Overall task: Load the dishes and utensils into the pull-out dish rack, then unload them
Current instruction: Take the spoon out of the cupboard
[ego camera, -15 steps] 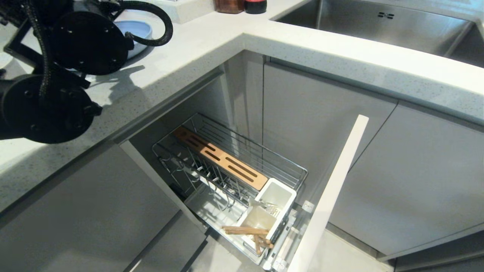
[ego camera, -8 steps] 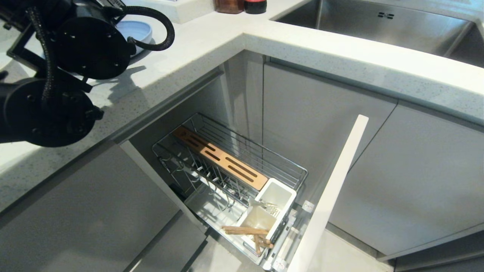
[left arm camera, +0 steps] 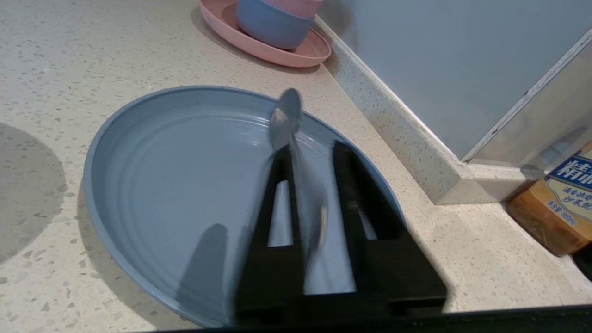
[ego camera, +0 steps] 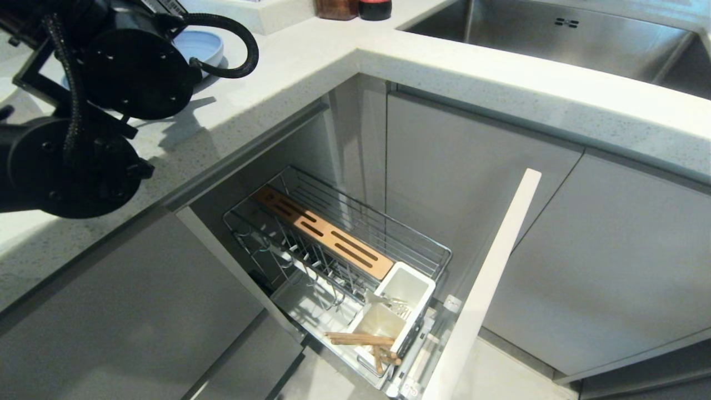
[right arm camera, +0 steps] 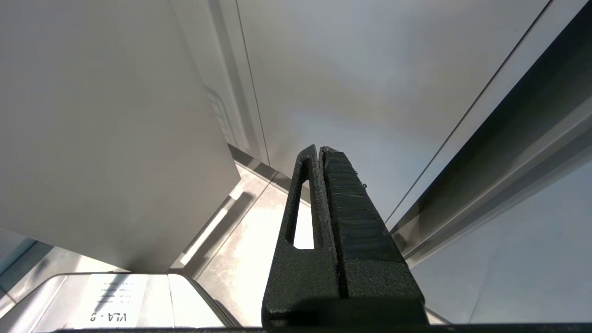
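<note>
A wide light-blue plate (left arm camera: 175, 185) lies on the speckled counter, and its edge shows behind my left arm (ego camera: 128, 66) in the head view (ego camera: 203, 47). My left gripper (left arm camera: 312, 150) hovers over the plate's rim, open by a narrow gap. A blurred silver spoon (left arm camera: 286, 118) leans against one finger, its bowl past the fingertips. The pull-out dish rack (ego camera: 422, 244) stands open below, with chopsticks (ego camera: 358, 339) across the near white cup and metal cutlery (ego camera: 395, 304) in the cups. My right gripper (right arm camera: 320, 150) is shut and empty beside cabinet fronts. The bowl is in view.
A pink plate (left arm camera: 277, 53) carrying stacked blue and pink bowls (left arm camera: 270, 21) sits beyond the blue plate by the backsplash. A brown bottle (left arm camera: 552, 203) stands in the counter corner. The steel sink (ego camera: 555, 39) is at the back right. The rack's front panel (ego camera: 489, 283) juts out.
In the head view the left arm has shifted only very slightly. The rack and what lies in it are as before.
</note>
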`<state>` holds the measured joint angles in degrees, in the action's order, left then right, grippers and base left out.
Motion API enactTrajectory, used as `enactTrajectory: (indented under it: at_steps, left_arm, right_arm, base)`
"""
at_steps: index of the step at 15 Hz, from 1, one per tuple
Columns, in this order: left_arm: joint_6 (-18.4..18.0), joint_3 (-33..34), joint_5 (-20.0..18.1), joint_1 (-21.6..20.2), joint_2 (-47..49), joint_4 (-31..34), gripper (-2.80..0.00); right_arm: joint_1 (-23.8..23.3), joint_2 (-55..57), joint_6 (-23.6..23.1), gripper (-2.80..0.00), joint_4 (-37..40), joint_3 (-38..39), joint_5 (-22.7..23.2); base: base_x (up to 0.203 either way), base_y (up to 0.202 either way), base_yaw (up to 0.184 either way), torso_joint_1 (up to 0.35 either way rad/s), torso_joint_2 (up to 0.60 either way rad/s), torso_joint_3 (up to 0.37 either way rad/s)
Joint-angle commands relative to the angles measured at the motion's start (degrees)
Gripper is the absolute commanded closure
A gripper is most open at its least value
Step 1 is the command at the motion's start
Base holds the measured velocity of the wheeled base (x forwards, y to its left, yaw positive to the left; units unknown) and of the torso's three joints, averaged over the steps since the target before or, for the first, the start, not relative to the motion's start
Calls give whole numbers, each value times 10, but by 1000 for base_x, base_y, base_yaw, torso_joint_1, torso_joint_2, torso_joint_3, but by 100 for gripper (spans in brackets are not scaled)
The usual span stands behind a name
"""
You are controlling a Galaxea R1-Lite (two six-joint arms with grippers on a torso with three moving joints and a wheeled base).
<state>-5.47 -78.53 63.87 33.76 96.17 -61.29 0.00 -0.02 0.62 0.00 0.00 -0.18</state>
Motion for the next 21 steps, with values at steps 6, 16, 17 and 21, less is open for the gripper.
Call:
enactTrajectory:
  at_steps: [6, 16, 17, 21]
  left_arm:
    - [-1, 1, 3, 3, -5, -3, -280]
    - [32, -85, -97, 47, -43, 147, 0]
    - [63, -96, -96, 50, -43, 160, 0]
    - [179, -135, -113, 57, -45, 324, 0]
  right_arm:
    - [0, 0, 0, 0, 0, 1, 0]
    - [0, 0, 0, 0, 0, 1, 0]
    - [0, 0, 0, 0, 0, 1, 0]
    - [0, 0, 0, 0, 0, 1, 0]
  base:
    - [0, 0, 0, 0, 0, 0]
    - [0, 0, 0, 0, 0, 0]
    - [0, 0, 0, 0, 0, 0]
    - [0, 0, 0, 0, 0, 0]
